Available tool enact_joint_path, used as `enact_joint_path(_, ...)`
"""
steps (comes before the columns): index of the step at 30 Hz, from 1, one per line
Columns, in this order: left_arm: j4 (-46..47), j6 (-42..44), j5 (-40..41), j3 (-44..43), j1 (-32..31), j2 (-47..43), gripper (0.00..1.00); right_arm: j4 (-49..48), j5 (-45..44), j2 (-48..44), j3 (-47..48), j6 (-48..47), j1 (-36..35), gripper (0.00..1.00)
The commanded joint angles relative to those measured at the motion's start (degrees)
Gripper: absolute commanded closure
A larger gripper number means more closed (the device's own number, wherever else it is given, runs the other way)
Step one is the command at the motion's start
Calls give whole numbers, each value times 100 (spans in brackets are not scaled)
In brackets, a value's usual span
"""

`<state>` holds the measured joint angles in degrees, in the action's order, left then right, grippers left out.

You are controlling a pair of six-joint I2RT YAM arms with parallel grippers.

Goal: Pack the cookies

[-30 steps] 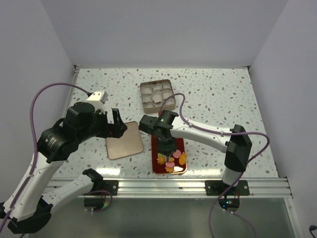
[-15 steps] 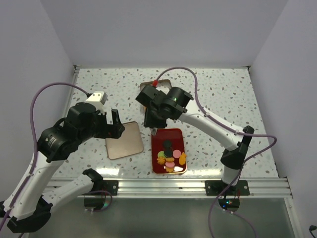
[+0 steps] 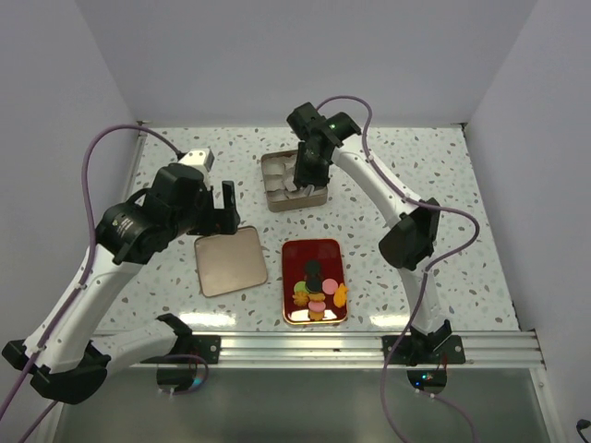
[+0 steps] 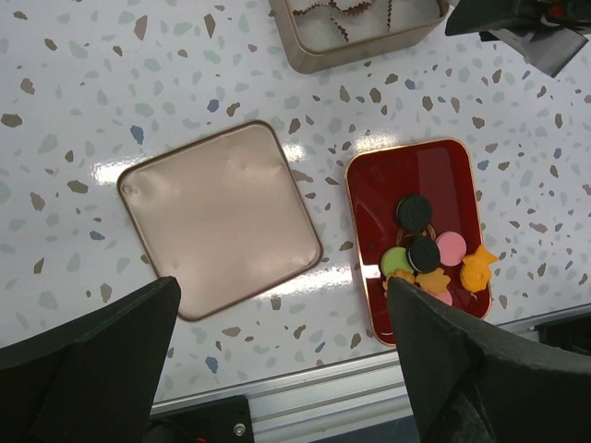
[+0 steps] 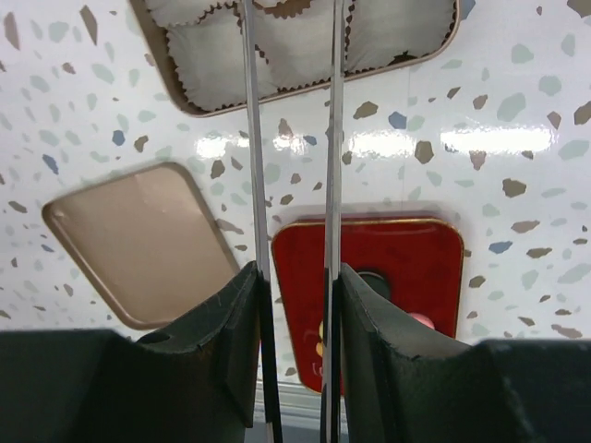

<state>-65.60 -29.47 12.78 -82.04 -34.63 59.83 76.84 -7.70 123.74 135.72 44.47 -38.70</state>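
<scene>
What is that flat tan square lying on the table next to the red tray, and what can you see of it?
It looks like a thin square lid with rounded corners and a low raised rim, tan and softly shiny like metal. It lies flat on the speckled table, turned slightly askew, left of the red tray with a gap between them, and nearer than the open tin. Nothing rests on it or touches it.

tabletop (image 4: 92, 74) glossy speckled laminate look with glare, red tray (image 4: 434, 171) glossy and smooth, lid (image 4: 222, 217) satin metal, slightly dented, tin (image 4: 351, 51) same metal, holding crimped paper liners (image 5: 212, 55), tongs (image 5: 251, 138) thin polished metal, cookies (image 4: 423, 254) matt, probably plastic, too small to be sure.
</scene>
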Motion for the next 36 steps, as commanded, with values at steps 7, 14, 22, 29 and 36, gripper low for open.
enact_joint_path(7,381,-682,-117,48,-26,20,0,-371,674,221,315,-914,73,74)
enact_joint_path(14,356,-472,67,-75,-17,63,0,-390,507,317,262,-914,82,74)
enact_joint_path(22,496,-480,120,250,-26,-174,0,-327,6,132,-98,-896,99,73)
enact_joint_path(29,619,-392,129,250,-17,-104,0,-564,50,247,-265,-1010,108,72)
enact_joint_path(36,751,-393,50,382,-17,-77,0,-609,41,317,-204,-1124,99,62)
